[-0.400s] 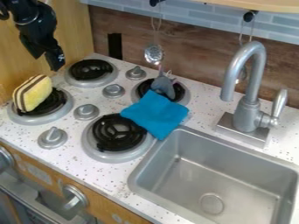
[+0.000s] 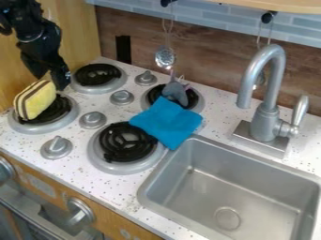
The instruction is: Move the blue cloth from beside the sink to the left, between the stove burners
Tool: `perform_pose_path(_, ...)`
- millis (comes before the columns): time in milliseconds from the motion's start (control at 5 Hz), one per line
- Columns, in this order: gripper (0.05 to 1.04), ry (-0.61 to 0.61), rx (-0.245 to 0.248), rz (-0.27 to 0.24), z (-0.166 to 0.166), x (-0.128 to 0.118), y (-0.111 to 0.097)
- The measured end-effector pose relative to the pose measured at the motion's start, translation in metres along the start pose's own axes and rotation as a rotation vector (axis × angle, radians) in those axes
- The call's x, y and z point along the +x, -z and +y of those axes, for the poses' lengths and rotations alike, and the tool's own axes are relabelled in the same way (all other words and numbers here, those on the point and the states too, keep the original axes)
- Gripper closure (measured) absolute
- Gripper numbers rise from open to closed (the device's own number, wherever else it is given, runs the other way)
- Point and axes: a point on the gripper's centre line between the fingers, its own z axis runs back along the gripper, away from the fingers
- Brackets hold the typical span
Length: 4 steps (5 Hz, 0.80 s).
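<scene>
- Evidently, the item closest to the gripper is a soft-looking yellow block [image 2: 35, 101] with rounded edges and brown and pale stripes; it stands tilted on the black coil [image 2: 61, 108] of the left-hand burner.
- Gripper [image 2: 51, 82]: black, hard-surfaced, angular; located just above and beside the block's upper edge. Its fingers stand apart with nothing between them. Contact with the block cannot be determined.
- Behind the block: a round burner [image 2: 98, 75], black spiral coil in a smooth grey ring.
- Beside these: four grey knobs, including one [image 2: 93, 120] with a round base and raised grip.
- Front burner [image 2: 128, 142]: wide grey ring, black coil.
- Blue cloth [image 2: 166, 123]: matte, roughly four-sided, lightly creased; lies between the front burner, the sink and the far burner [image 2: 197, 101], overlapping burner edges.
- Grey utensil head [image 2: 175, 93]: rounded, over the far burner.
- Counter [image 2: 119, 186]: white, speckled.
- Sink [image 2: 188, 161]: brushed grey metal, rounded corners, circular drain.
- Faucet [image 2: 273, 86]: dull grey, arched spout, on a rectangular plate.
- Backsplash [image 2: 207, 56]: brown wood-grain surface below blue-grey tiles.
</scene>
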Motion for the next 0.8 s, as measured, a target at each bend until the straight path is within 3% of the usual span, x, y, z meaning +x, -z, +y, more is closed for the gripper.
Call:
perform_pose_path(400,0.073,-0.062,-0.036,-0.030,-0.070,0.032,-0.003)
perform_pose_path(600,0.073,0.005,-0.080,-0.031,-0.130,0.051,-0.006)
perform_pose_path(800,0.073,0.067,-0.118,-0.056,-0.166,0.064,-0.013)
